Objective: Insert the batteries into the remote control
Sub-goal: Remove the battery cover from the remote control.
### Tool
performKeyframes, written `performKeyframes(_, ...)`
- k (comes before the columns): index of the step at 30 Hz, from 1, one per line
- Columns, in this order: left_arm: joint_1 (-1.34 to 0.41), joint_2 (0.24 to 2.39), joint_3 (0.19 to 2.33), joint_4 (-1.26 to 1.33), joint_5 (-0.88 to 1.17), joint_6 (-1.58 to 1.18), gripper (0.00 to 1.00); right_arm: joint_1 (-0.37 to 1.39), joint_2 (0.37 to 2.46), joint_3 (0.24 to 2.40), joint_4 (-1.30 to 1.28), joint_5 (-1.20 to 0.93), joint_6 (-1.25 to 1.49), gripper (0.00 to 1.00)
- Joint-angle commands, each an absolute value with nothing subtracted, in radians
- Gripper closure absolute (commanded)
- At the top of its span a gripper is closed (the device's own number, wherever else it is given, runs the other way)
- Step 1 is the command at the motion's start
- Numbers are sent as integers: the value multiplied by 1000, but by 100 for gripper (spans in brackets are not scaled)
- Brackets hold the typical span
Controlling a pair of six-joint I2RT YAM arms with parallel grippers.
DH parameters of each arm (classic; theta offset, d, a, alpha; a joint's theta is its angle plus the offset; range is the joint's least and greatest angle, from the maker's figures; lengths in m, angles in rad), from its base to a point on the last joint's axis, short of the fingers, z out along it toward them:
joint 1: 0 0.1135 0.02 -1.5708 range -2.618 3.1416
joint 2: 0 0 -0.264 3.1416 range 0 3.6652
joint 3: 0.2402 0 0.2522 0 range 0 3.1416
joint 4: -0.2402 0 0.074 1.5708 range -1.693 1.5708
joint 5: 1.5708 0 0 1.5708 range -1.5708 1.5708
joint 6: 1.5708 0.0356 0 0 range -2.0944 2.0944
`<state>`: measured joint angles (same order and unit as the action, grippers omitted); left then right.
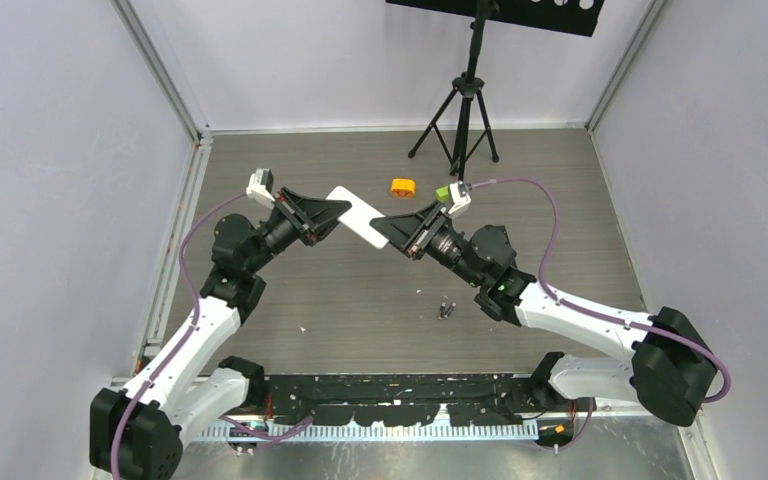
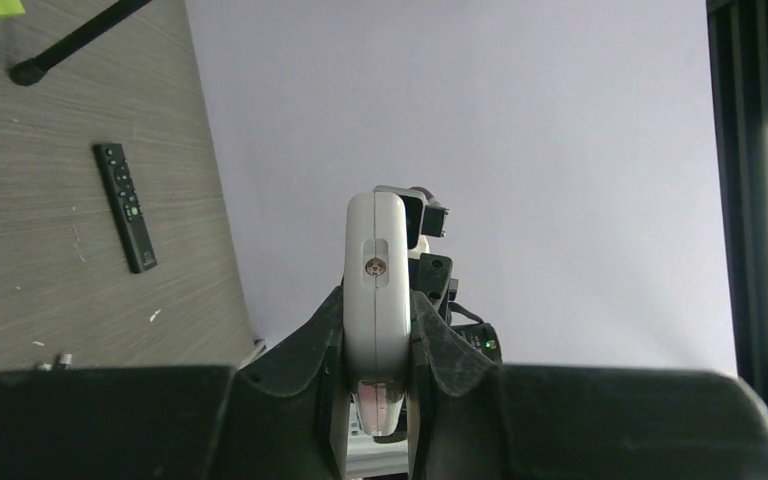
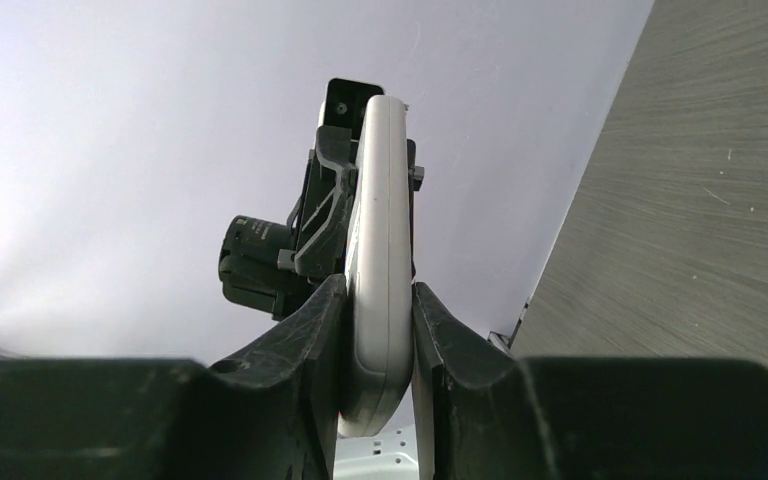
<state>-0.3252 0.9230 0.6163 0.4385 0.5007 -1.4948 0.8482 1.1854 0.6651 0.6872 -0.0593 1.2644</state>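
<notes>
Above grey table [image 1: 360,310], left claw [image 1: 338,211] and right claw [image 1: 386,228] grip white remote [image 1: 358,217].

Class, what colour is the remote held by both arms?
White. The remote shows best in the top external view.

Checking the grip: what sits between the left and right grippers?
The white remote, gripped at opposite ends by the left gripper and right gripper; the top view shows it.

No lettering can be read anywhere; the black remote [image 2: 125,207] carries small button marks, perhaps symbols, too tiny to make out.
</notes>
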Motion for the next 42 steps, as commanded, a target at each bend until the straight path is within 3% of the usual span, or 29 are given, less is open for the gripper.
performKeyframes(1, -311, 896, 650, 481, 461, -1594, 100, 855, 1174, 626, 828, -189, 1145, 89)
performKeyframes(5, -260, 894, 663, 490, 503, -1627, 100, 811, 1149, 582, 872, -258, 1126, 99)
performKeyframes(12, -229, 908, 670, 491, 530, -1627, 100, 778, 1140, 587, 904, -293, 1146, 100)
performKeyframes(14, -229, 914, 667, 497, 529, -1623, 100, 778, 1147, 609, 856, -270, 1155, 93)
performKeyframes(19, -229, 920, 657, 477, 523, -1553, 100, 779, 1180, 679, 693, -171, 1191, 55)
performKeyframes(23, -229, 925, 637, 469, 508, -1514, 100, 779, 1221, 698, 691, -151, 1240, 46)
performKeyframes(29, -229, 921, 631, 443, 489, -1450, 100, 779, 1252, 696, 716, -175, 1303, 50)
performKeyframes(38, -229, 894, 655, 327, 452, -1301, 100, 779, 1207, 713, 558, -170, 1330, 83)
performKeyframes(42, -229, 883, 666, 286, 437, -1238, 100, 779, 1184, 731, 464, -171, 1332, 87)
